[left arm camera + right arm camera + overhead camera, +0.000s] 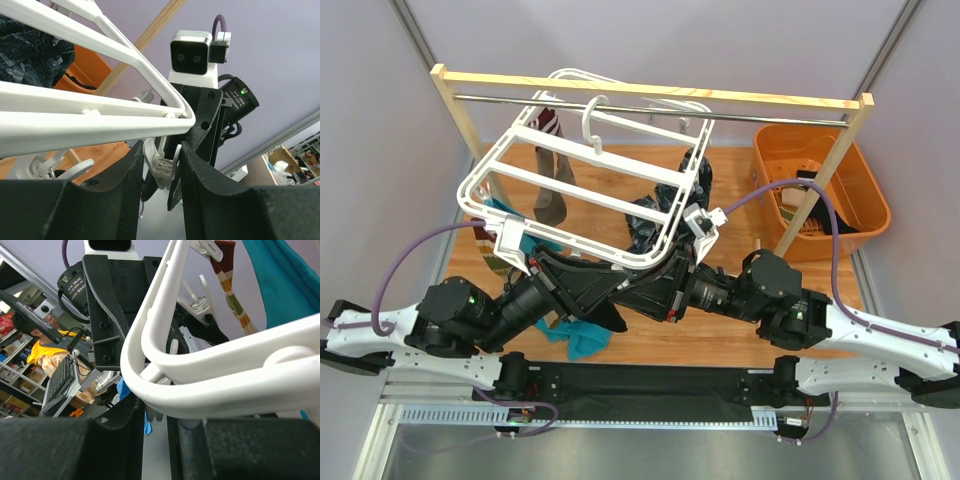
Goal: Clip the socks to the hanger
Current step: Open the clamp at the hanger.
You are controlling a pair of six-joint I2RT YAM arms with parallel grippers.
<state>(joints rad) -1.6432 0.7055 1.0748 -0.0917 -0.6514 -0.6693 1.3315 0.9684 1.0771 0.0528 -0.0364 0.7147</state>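
Two arms, left arm (470, 310) and right arm (790, 305), reach inward and up from the near edge of the counter (670, 340) to the near rim of the tilted hanger (570, 190), which hangs on the rail (720, 114); a teal sock (575, 340) lies below. At the left wrist, the left jaws stand apart around a dangling clip (162, 165). At the right wrist, the right jaws are closed on a small clip at the hanger's rounded corner, with a striped sock (230, 280) hanging beyond.

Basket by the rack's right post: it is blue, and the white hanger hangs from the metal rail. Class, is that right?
Not quite. The basket is orange, not blue, as the top view shows. The rest stands: it sits by the rack's right post, and the white hanger hangs from the metal rail.
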